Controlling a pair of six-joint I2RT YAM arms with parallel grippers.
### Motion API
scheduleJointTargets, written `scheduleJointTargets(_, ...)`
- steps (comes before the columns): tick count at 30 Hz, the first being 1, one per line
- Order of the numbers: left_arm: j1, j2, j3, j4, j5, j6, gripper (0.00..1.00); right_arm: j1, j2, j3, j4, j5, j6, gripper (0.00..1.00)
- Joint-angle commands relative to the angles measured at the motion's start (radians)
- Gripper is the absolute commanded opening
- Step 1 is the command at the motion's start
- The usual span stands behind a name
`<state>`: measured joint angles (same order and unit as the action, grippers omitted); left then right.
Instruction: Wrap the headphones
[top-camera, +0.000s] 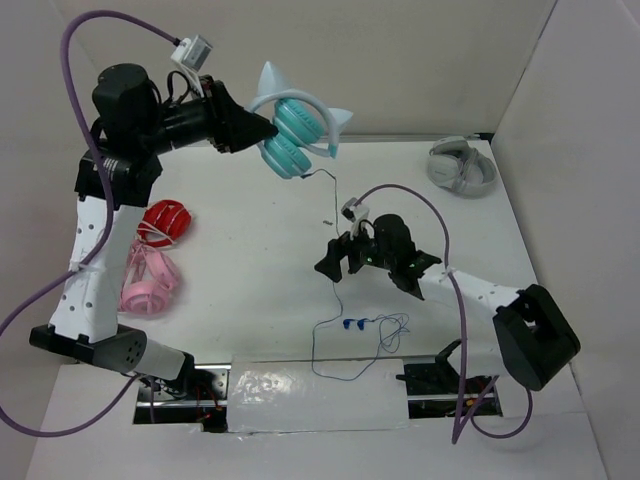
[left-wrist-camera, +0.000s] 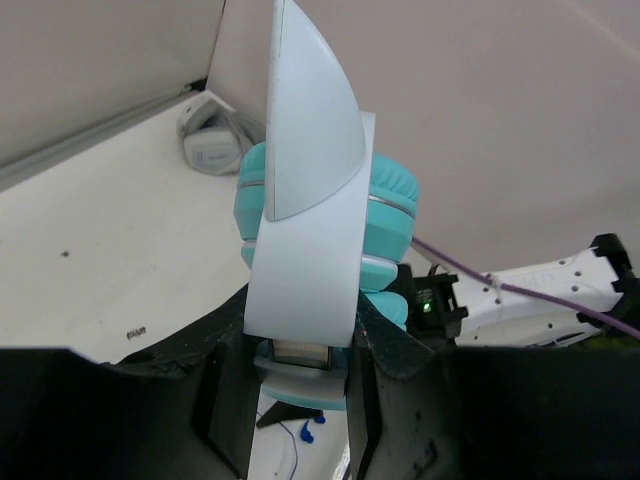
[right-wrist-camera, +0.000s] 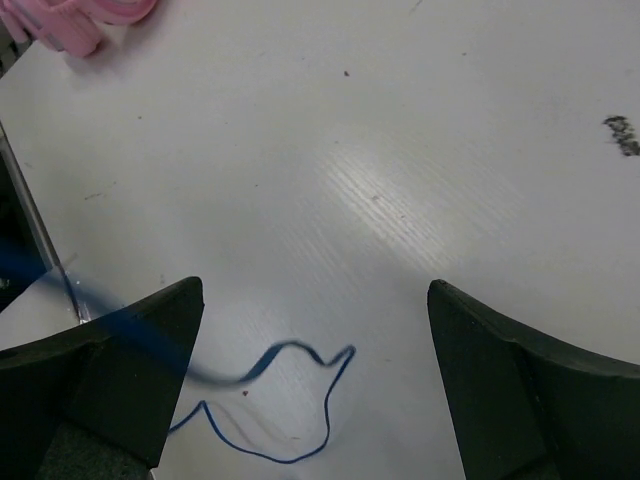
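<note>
The teal headphones (top-camera: 290, 130) with a white cat-ear headband are held up in the air at the back of the table. My left gripper (top-camera: 262, 130) is shut on the headband (left-wrist-camera: 310, 220), one finger on each side. The thin blue cable (top-camera: 337, 295) hangs down from the headphones to loose loops on the table near the front edge. My right gripper (top-camera: 338, 256) is open, low over the table, right beside the hanging cable. In the right wrist view the cable (right-wrist-camera: 300, 400) loops on the table between the spread fingers (right-wrist-camera: 150, 340), and a blurred strand crosses the left finger.
Red headphones (top-camera: 165, 222) and pink headphones (top-camera: 150, 280) lie at the left; the pink pair also shows in the right wrist view (right-wrist-camera: 80, 20). Grey-white headphones (top-camera: 462, 167) lie at the back right and show in the left wrist view (left-wrist-camera: 210, 140). Walls stand behind and right.
</note>
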<state>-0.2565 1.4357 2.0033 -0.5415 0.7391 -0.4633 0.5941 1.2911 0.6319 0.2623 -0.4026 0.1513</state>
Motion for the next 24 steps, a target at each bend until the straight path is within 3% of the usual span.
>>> scheduleJointTargets(1,0.011,-0.035,0.112,0.123,0.039,-0.049,0.00,0.044,0.063,0.034,0.109,-0.021,0.021,1.00)
scheduleJointTargets(5,0.033,-0.034,0.198,0.133,0.037,-0.070,0.00,0.050,0.128,0.019,0.158,-0.022,0.077,1.00)
scheduleJointTargets(7,0.042,-0.056,0.198,0.169,0.036,-0.083,0.00,0.053,0.155,-0.001,0.182,-0.022,0.097,0.94)
scheduleJointTargets(9,0.056,-0.081,0.187,0.178,0.043,-0.100,0.00,0.052,0.166,-0.024,0.251,-0.048,0.122,0.54)
scheduleJointTargets(10,0.059,-0.095,0.143,0.214,0.077,-0.103,0.00,0.049,0.168,-0.049,0.312,-0.060,0.131,0.14)
scheduleJointTargets(11,0.066,-0.116,0.112,0.235,0.103,-0.110,0.00,0.044,0.163,-0.054,0.321,-0.056,0.136,0.03)
scheduleJointTargets(15,0.082,-0.129,0.019,0.230,0.305,-0.086,0.00,-0.029,0.100,0.037,0.114,0.002,0.108,0.00)
scheduleJointTargets(16,0.091,-0.150,-0.085,0.262,0.381,-0.077,0.00,-0.106,0.080,0.073,0.025,0.027,0.100,0.00)
scheduleJointTargets(19,0.098,-0.182,-0.199,0.311,0.491,-0.058,0.00,-0.174,0.059,0.132,-0.112,0.067,0.091,0.00)
scheduleJointTargets(20,0.099,-0.192,-0.242,0.330,0.569,-0.058,0.00,-0.247,0.054,0.152,-0.148,0.089,0.093,0.00)
scheduleJointTargets(24,0.099,-0.257,-0.507,0.385,0.628,-0.034,0.00,-0.417,0.054,0.311,-0.351,0.099,0.074,0.00)
